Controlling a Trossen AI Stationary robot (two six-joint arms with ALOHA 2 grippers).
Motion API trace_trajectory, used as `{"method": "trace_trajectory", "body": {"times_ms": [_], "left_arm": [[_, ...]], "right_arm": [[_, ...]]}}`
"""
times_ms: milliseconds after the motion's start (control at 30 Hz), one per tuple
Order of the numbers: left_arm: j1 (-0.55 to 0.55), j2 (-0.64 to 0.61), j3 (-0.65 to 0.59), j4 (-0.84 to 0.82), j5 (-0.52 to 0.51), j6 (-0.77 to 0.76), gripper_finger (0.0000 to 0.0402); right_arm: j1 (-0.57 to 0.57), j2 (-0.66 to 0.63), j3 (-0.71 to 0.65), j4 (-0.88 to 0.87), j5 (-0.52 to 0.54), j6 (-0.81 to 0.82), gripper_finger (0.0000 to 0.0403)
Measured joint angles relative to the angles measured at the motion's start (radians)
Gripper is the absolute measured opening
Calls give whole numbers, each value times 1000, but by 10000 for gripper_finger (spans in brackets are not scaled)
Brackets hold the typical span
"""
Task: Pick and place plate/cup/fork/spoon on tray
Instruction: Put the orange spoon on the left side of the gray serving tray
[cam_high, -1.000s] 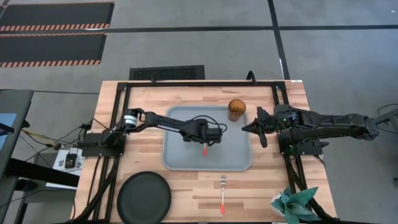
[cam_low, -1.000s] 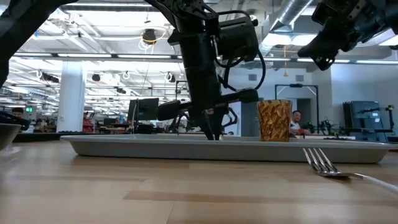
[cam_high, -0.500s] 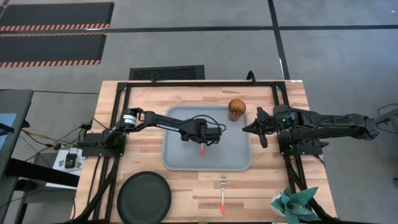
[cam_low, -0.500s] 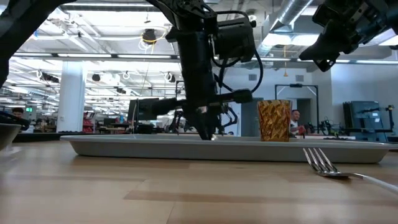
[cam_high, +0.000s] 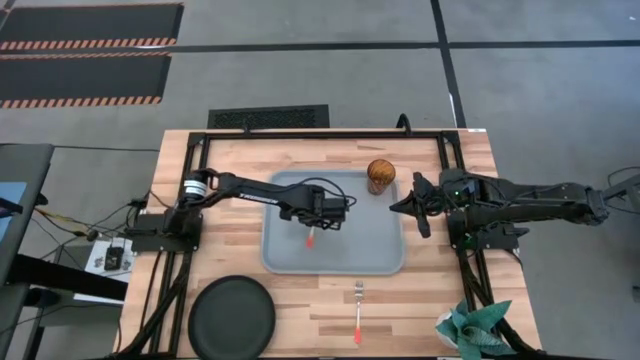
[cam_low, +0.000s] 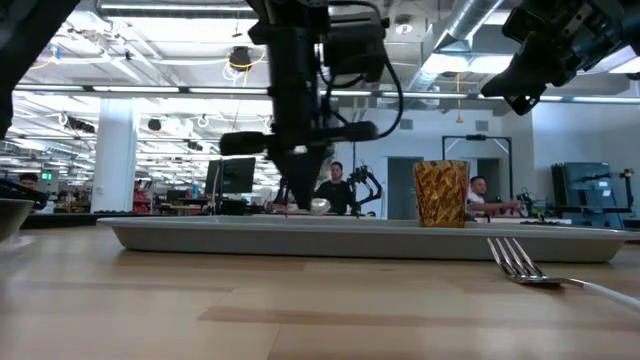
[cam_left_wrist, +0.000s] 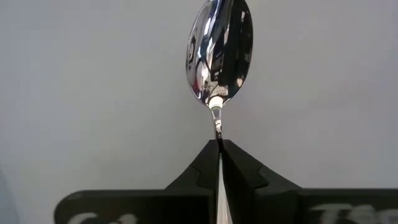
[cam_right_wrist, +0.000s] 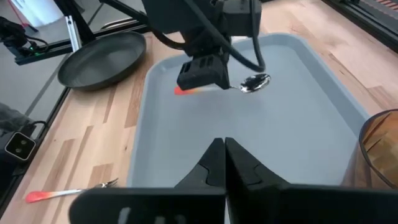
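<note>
The pale blue-grey tray (cam_high: 372, 250) lies mid-table. My left gripper (cam_high: 317, 216) hangs over the tray's middle, shut on the spoon (cam_right_wrist: 255, 81); its silver bowl (cam_left_wrist: 219, 53) shows ahead of the fingers and its orange-red handle (cam_high: 310, 240) sticks out toward the near edge. The amber cup (cam_high: 380, 176) stands upright in the tray's far right corner. The black plate (cam_high: 232, 317) lies on the table's near left. The fork (cam_high: 357, 308) lies on the wood in front of the tray. My right gripper (cam_high: 396, 207) is shut and empty, raised at the tray's right edge. My left gripper pinches the spoon's thin metal neck (cam_left_wrist: 217, 129), just behind the bowl, between its two fingertips. The fingers come from above, pointing down. The spoon lies about level, bowl (cam_low: 320, 205) showing above the tray's rim; whether any part touches the tray floor I cannot tell.
A teal plant-like object (cam_high: 470, 330) stands at the table's near right corner. Black frame rails run along the table's left and right sides. People show in the room beyond the table in the low view.
My left gripper has gone toward the table's left edge and a little up over the tray, carrying the spoon. The spoon's bowl now shows above the tray's rim in the low view, and its handle has shifted left with the gripper.
</note>
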Motion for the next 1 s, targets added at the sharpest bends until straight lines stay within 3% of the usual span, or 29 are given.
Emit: {"method": "trace_trajectory", "body": {"times_ms": [533, 1000], "left_arm": [[46, -328, -539, 235, -22, -82, 0], [89, -344, -569, 215, -48, -40, 0]], "right_arm": [[-4, 3, 0, 0, 4, 3, 8], [-4, 12, 0, -4, 9, 13, 10]]}}
